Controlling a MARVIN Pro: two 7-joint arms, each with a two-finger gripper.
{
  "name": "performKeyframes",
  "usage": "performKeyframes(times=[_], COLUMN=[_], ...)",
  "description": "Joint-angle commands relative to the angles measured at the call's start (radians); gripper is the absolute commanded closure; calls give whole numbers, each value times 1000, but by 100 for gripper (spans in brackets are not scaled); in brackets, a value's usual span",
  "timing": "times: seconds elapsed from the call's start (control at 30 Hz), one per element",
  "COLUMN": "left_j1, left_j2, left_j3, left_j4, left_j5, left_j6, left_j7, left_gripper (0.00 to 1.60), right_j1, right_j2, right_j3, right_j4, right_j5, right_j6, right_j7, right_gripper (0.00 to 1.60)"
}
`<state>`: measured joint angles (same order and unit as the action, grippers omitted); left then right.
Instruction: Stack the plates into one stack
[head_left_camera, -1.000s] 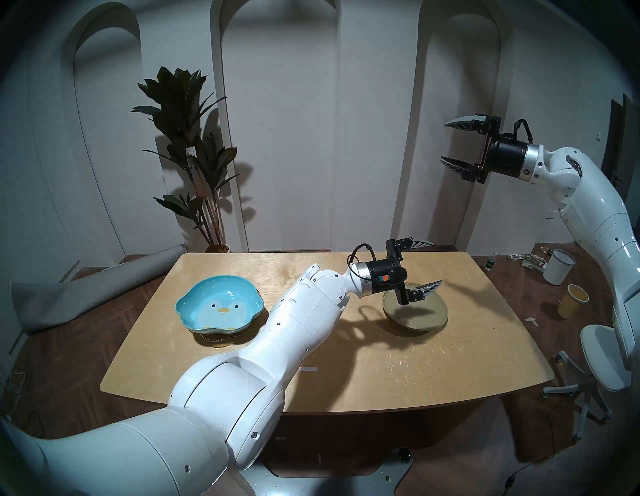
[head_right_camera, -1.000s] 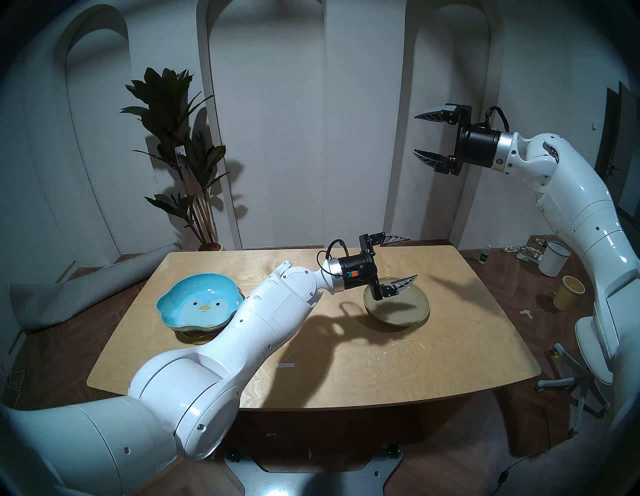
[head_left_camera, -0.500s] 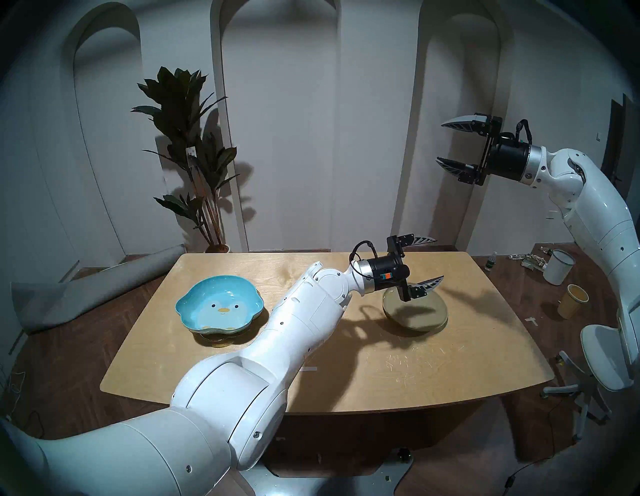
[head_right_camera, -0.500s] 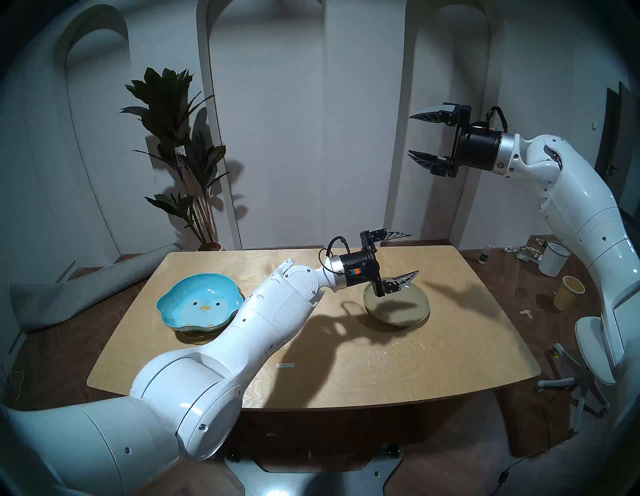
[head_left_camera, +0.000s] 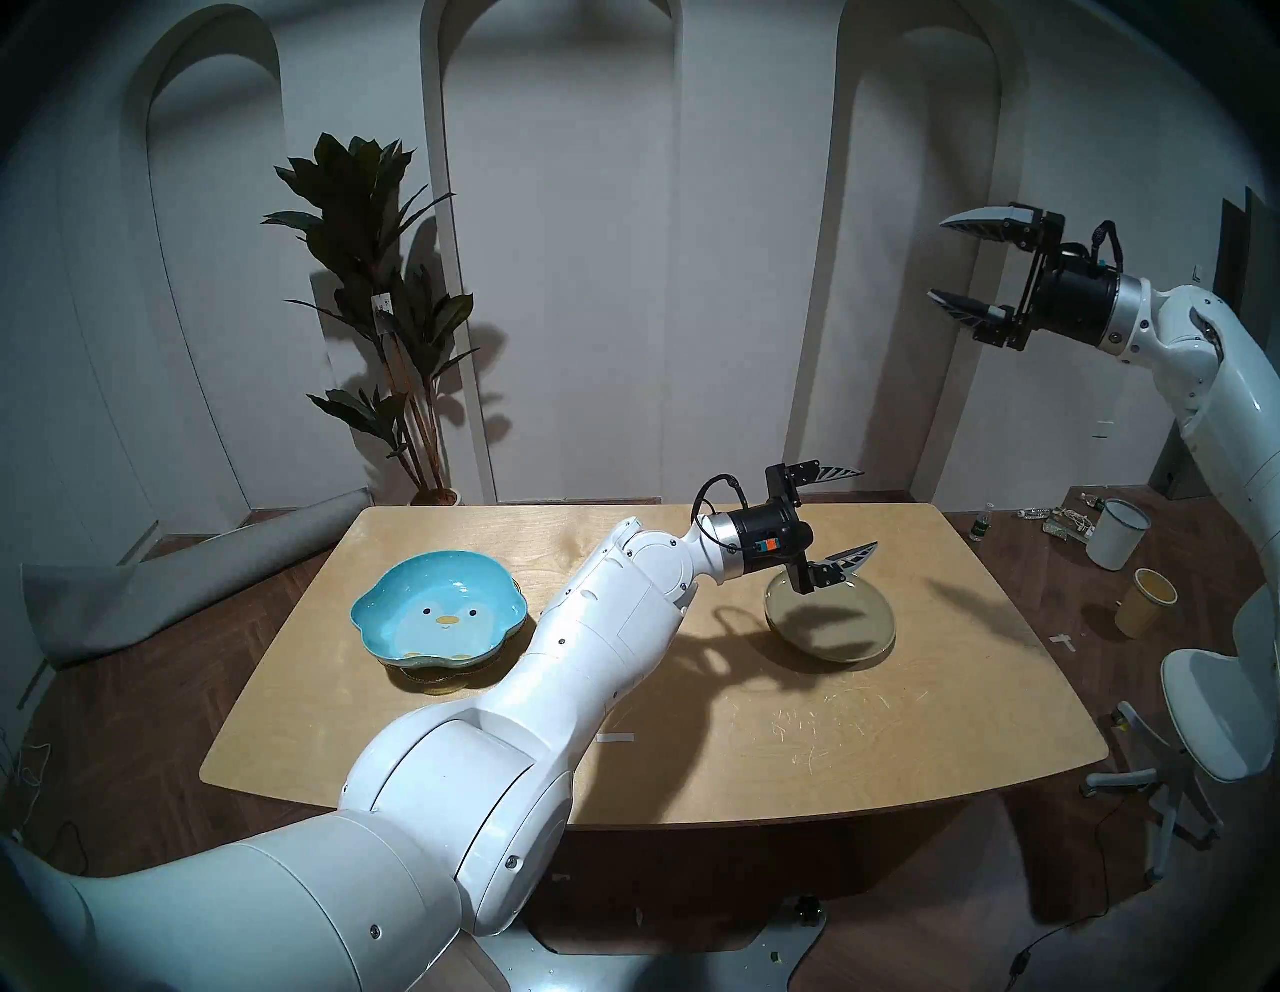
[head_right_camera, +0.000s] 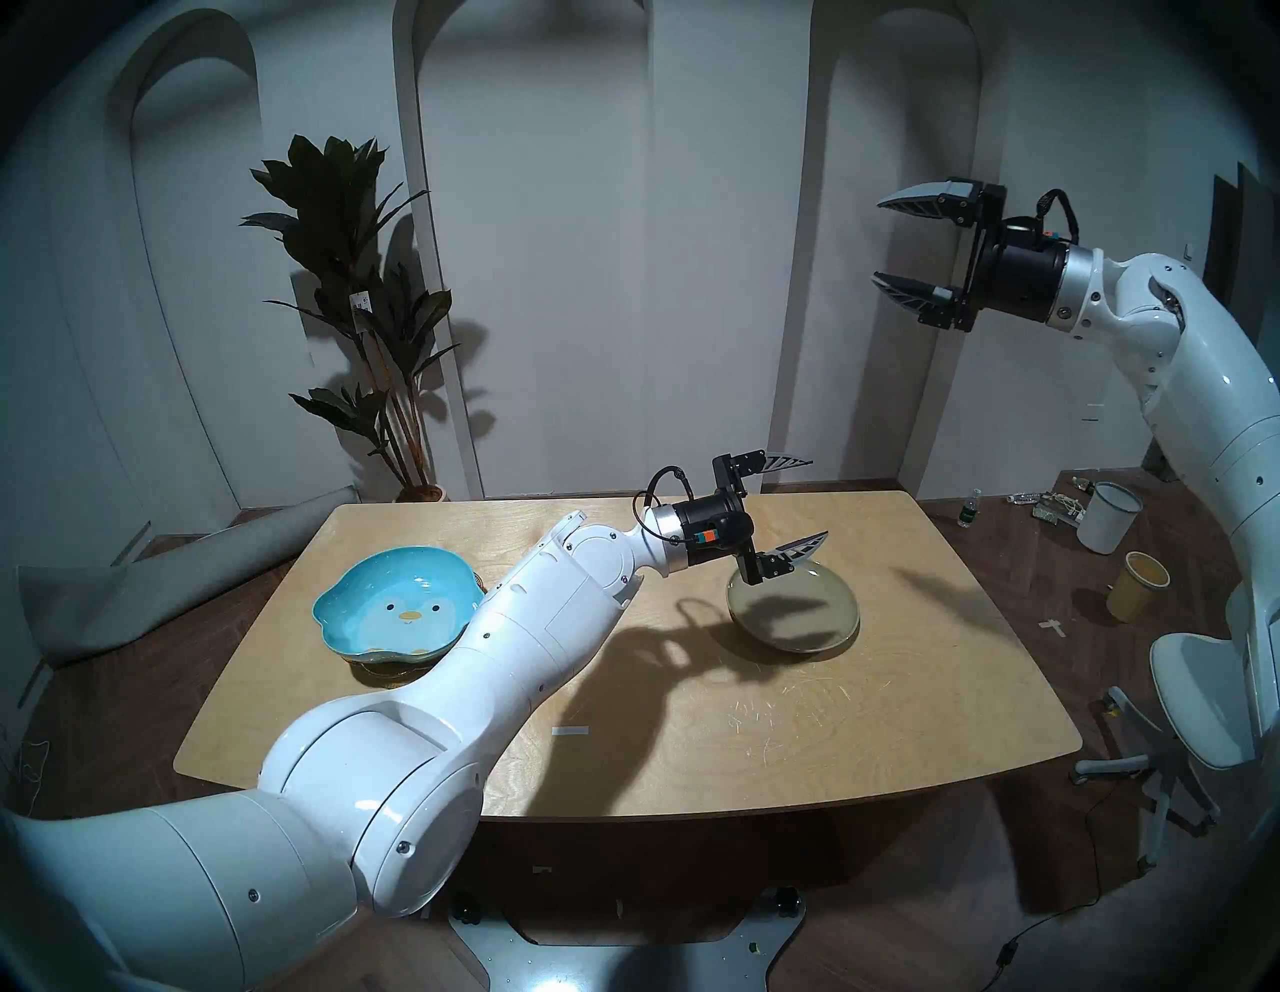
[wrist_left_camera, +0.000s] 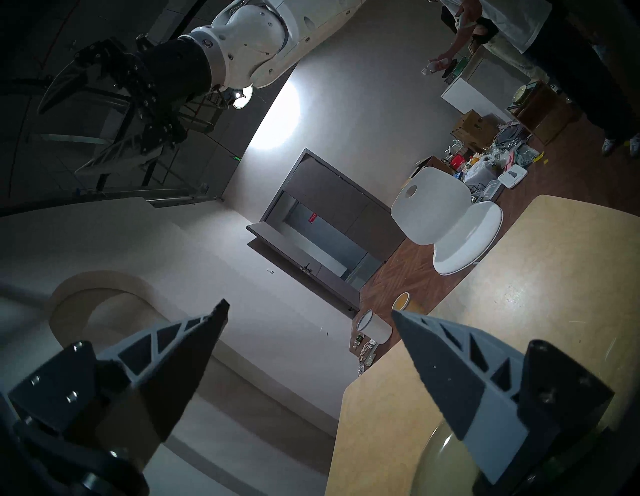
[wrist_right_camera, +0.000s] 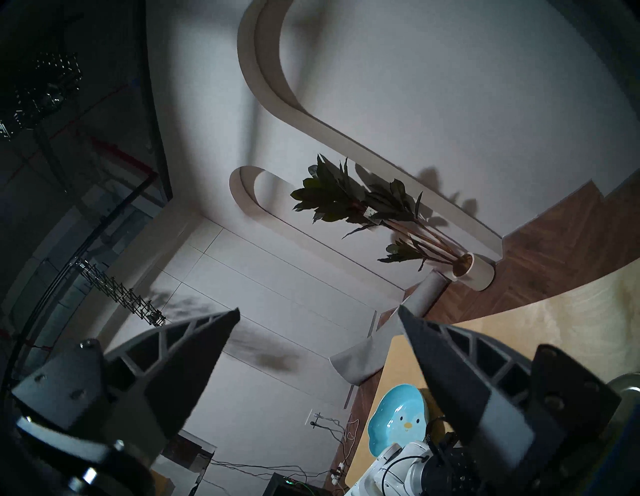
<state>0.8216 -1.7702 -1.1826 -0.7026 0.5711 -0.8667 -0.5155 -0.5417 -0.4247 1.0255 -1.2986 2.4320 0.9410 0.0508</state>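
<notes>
Head left eye: my left gripper is spread wide over the far side of the olive-beige plate, one finger above the plate's far rim, the other up in the air, gripping nothing. That plate sits flat on the right half of the table. On the left half, the blue penguin plate rests on top of the amber glass plate, only the amber edge peeking out beneath. My right gripper hangs high off to the right, fingers apart, empty.

Head right eye: same layout, blue penguin plate stacked left, olive-beige plate alone on the right, well apart.

Left wrist: fingers wide, nothing between them; the olive-beige plate's rim shows under the right-hand finger, whether touching I cannot tell. A white chair stands beyond the table.

Right wrist: fingers spread on empty air, the blue penguin plate far below, a potted plant against the wall.
</notes>
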Motion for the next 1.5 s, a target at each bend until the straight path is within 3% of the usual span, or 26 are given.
performKeyframes(times=[0.0, 1.47], left_j1=[-21, -41], left_j2=[7, 100], left_j3=[-1, 89], left_j4=[2, 75], left_j5=[27, 308], left_j6=[7, 139], left_j7=[21, 113], left_gripper=[0, 0], right_j1=[7, -54], right_j2=[80, 179], right_j3=[48, 51], right_j4=[-25, -192], right_j5=[-9, -93], right_j6=[-10, -24], right_j7=[26, 68], right_gripper=[0, 0])
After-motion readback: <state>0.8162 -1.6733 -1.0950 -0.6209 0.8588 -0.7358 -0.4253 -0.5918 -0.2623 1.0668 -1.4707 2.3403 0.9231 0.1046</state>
